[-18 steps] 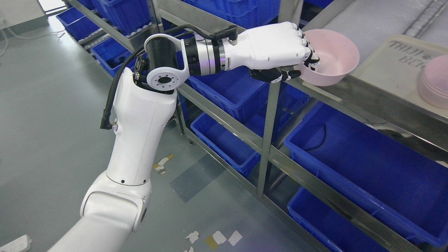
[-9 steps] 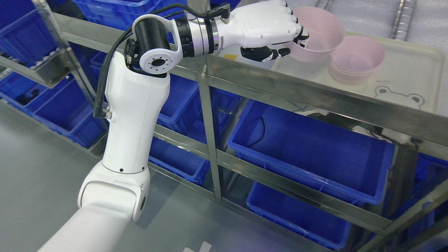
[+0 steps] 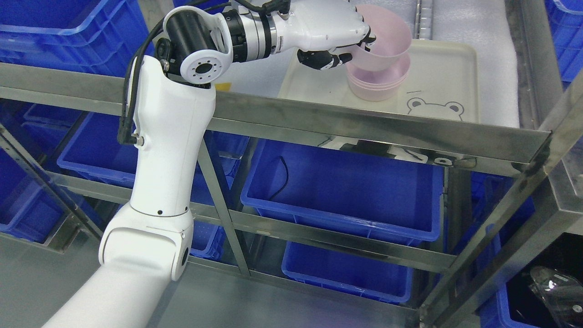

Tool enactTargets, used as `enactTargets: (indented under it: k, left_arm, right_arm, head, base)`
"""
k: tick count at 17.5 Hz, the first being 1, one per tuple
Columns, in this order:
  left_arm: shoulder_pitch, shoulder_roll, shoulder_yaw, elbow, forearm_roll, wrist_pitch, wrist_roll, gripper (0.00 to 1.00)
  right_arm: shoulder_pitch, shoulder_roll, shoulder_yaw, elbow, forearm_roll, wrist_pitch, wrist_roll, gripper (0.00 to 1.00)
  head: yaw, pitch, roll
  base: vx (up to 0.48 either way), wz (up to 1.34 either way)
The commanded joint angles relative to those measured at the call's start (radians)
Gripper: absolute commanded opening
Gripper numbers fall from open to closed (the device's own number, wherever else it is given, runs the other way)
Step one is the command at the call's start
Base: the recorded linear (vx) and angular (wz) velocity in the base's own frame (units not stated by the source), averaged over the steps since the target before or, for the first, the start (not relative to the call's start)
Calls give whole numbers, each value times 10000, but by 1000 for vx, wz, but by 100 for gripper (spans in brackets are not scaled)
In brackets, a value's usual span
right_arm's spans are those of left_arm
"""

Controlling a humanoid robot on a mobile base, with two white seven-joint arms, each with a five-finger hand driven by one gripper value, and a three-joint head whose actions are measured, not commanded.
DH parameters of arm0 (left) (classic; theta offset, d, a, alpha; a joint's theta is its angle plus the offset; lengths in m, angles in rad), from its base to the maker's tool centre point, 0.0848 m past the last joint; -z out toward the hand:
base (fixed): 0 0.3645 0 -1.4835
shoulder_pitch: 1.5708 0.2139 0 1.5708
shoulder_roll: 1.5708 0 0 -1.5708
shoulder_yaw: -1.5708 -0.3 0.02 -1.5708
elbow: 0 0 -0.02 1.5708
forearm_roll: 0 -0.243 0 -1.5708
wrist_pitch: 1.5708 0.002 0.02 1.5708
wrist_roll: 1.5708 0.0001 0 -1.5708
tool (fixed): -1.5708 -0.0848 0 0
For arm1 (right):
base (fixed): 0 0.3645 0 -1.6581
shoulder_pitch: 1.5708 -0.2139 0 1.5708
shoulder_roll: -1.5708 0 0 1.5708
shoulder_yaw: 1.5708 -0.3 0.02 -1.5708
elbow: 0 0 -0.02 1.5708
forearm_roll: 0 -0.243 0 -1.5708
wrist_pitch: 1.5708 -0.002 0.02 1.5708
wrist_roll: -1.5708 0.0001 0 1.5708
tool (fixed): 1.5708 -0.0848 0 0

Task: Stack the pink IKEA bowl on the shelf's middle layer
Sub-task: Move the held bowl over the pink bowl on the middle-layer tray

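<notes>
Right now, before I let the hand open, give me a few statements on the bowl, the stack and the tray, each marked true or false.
1. The left hand grips the pink bowl at its rim. True.
2. The held bowl sits level and fully nested in the stack of pink bowls. False: it is tilted, above the stack.
3. The stack stands on a cream tray with a bear drawing. True.
4. The tray lies inside a blue bin. False: it lies on the steel shelf, above the blue bin.
5. The right hand steadies the stack. False: no right hand is in view.
</notes>
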Motion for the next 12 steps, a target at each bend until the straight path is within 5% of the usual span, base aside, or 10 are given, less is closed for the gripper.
enactTargets:
  k: [1, 12]
  left_arm:
    - [289, 301, 491, 384, -435, -6, 38, 3]
    - [212, 378, 553, 1427, -971, -6, 238, 4]
  right_arm:
    - [230, -175, 0, -175, 0, 5, 4, 100]
    - [230, -175, 0, -175, 0, 5, 4, 100]
  head:
    - [0, 0, 0]
    - [0, -1, 0]
  base:
    - [20, -245]
    - [7, -173]
